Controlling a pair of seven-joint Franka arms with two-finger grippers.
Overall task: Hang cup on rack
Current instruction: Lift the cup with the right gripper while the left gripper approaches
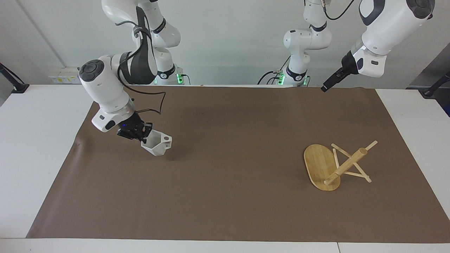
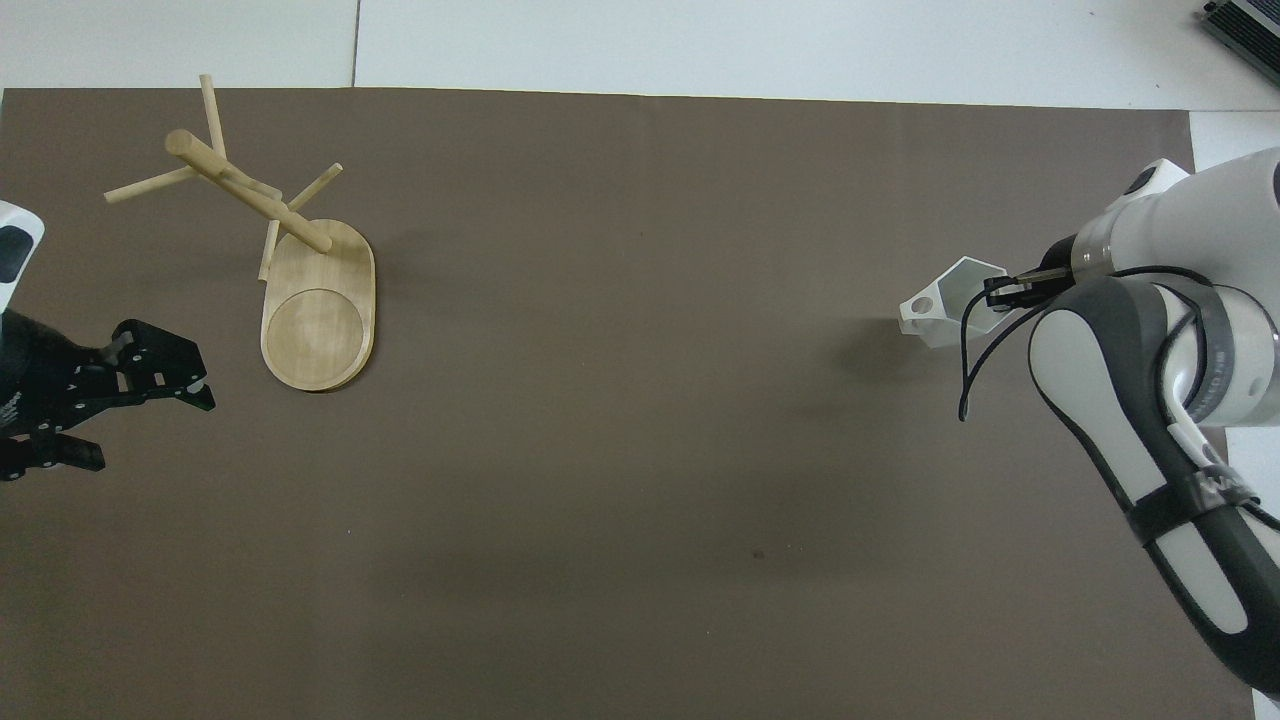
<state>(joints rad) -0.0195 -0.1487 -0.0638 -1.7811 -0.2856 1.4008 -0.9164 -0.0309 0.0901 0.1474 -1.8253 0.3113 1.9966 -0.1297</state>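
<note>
The white faceted cup (image 1: 157, 144) (image 2: 945, 305) hangs tilted above the brown mat, its handle pointing toward the table's middle. My right gripper (image 1: 142, 135) (image 2: 995, 293) is shut on its rim at the right arm's end of the table. The bamboo rack (image 1: 318, 163) (image 2: 318, 310) stands on its base toward the left arm's end, with its post (image 1: 346, 165) upright and its pegs off the mat. My left gripper (image 1: 325, 88) (image 2: 150, 430) hangs open and empty in the air over the mat's edge at the left arm's end.
A brown mat (image 1: 232, 196) covers most of the white table (image 1: 31, 140). The cup's shadow (image 2: 870, 350) falls on the mat below it.
</note>
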